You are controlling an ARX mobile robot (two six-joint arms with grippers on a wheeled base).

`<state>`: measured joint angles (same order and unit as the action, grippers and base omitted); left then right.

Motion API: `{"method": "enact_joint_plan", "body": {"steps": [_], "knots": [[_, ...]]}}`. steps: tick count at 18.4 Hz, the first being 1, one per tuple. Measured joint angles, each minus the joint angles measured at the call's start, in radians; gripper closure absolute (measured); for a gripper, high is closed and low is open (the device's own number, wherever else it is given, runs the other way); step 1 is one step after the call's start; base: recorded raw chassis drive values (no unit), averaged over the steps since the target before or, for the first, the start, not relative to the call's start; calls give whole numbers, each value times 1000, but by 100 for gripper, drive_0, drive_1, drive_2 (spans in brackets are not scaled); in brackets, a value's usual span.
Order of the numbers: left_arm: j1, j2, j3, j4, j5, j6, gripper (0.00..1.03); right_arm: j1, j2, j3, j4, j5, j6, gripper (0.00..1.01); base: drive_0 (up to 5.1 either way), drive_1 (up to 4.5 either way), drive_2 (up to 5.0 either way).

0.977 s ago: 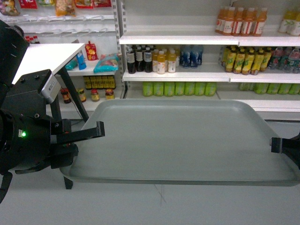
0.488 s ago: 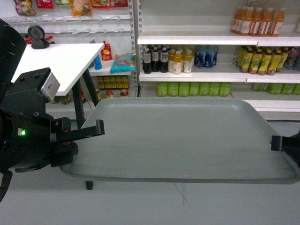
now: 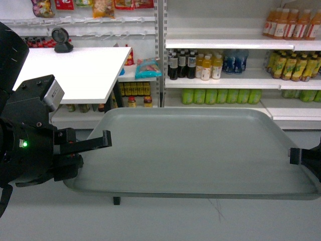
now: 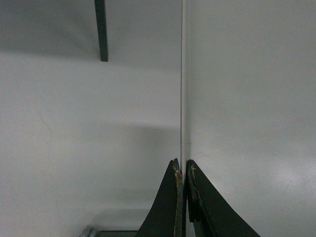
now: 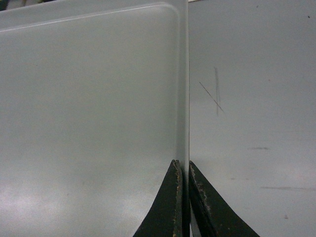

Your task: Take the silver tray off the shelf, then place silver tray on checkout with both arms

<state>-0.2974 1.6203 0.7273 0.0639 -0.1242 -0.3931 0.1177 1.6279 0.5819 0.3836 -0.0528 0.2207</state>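
The silver tray (image 3: 195, 150) hangs level in the air in front of me, a large dull grey-green rectangle with a low rim. My left gripper (image 3: 103, 140) is shut on its left rim, and my right gripper (image 3: 296, 155) is shut on its right rim. In the left wrist view the fingers (image 4: 182, 165) pinch the thin rim, with the tray (image 4: 247, 98) to their right. In the right wrist view the gripper (image 5: 185, 165) clamps the rim, with the tray (image 5: 89, 123) to its left. The checkout (image 3: 75, 70), a white counter top with a black scanner (image 3: 62, 40), stands at the upper left. A white shelf (image 3: 215, 44) runs behind.
Store shelves with bottles (image 3: 200, 65) and green drinks (image 3: 220, 95) fill the back. The counter's black leg (image 3: 116, 201) shows below the tray's front edge and again as a leg (image 4: 101, 29) over the grey floor (image 5: 247, 123).
The checkout and the shelves have slid to the right in the head view and the scanner has come into sight. The tray and both grippers keep their places in the view.
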Motion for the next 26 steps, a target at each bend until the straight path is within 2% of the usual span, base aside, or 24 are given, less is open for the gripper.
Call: {"method": "enact_joint_plan", "body": {"steps": [26], "knots": [[1,0,0,4,-2,0,100,0,0,0,2,0,0,99,-504,242,242]]}}
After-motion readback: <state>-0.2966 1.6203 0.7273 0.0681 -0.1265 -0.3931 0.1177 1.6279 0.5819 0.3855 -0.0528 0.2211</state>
